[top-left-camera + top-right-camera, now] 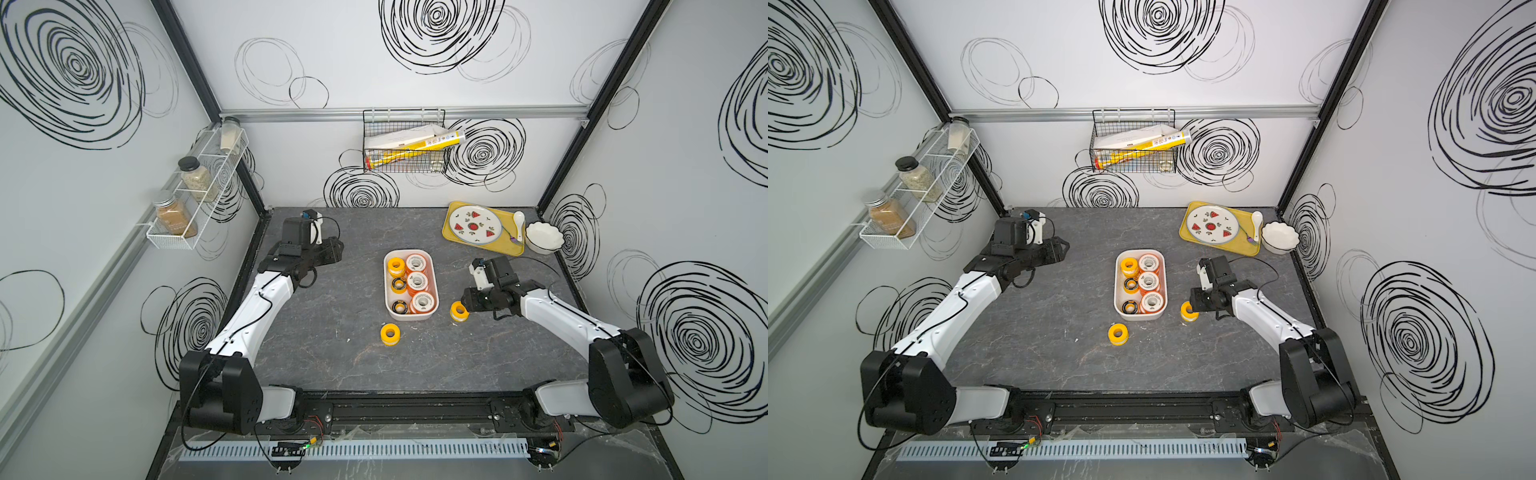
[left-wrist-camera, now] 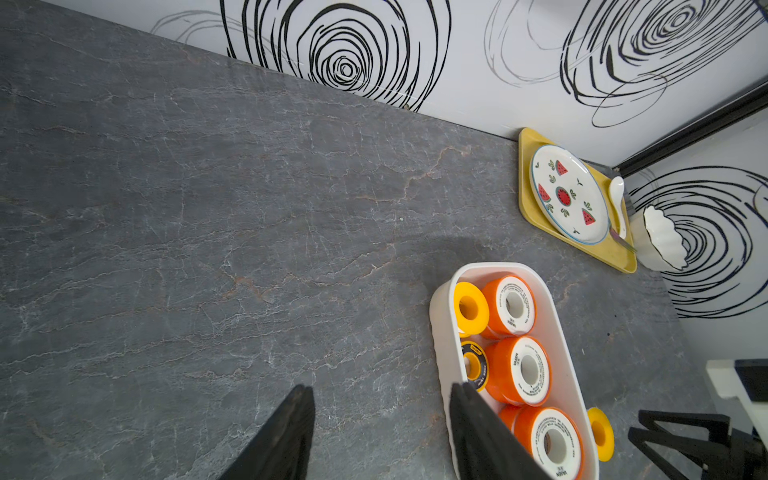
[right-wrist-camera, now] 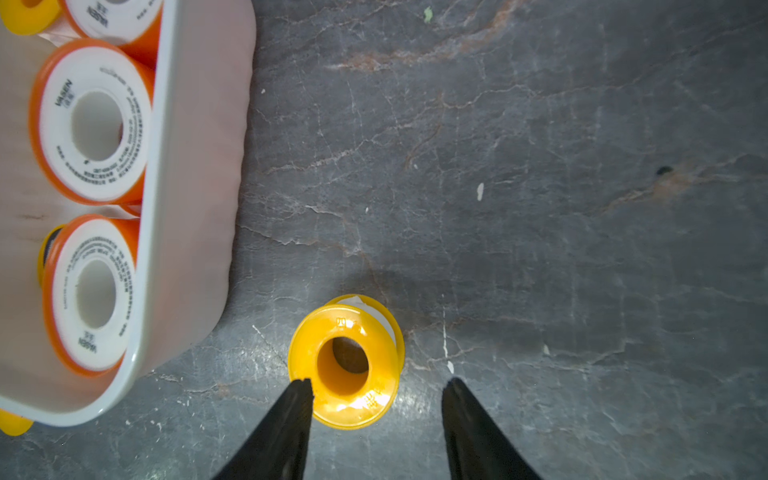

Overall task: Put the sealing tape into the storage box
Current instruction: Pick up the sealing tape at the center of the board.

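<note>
Hovering with jaws apart at a loose yellow spool (image 3: pixel 303 357) beside the storage box (image 3: pixel 195 124), the right gripper (image 3: pixel 380 380) needs centring before closing.

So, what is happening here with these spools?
Tape spools are being packed into the white storage box, which already holds several. The right gripper, jaws open, is at a yellow spool on the table beside the box. Another yellow spool lies in front of the box. The left gripper is open and empty.
</note>
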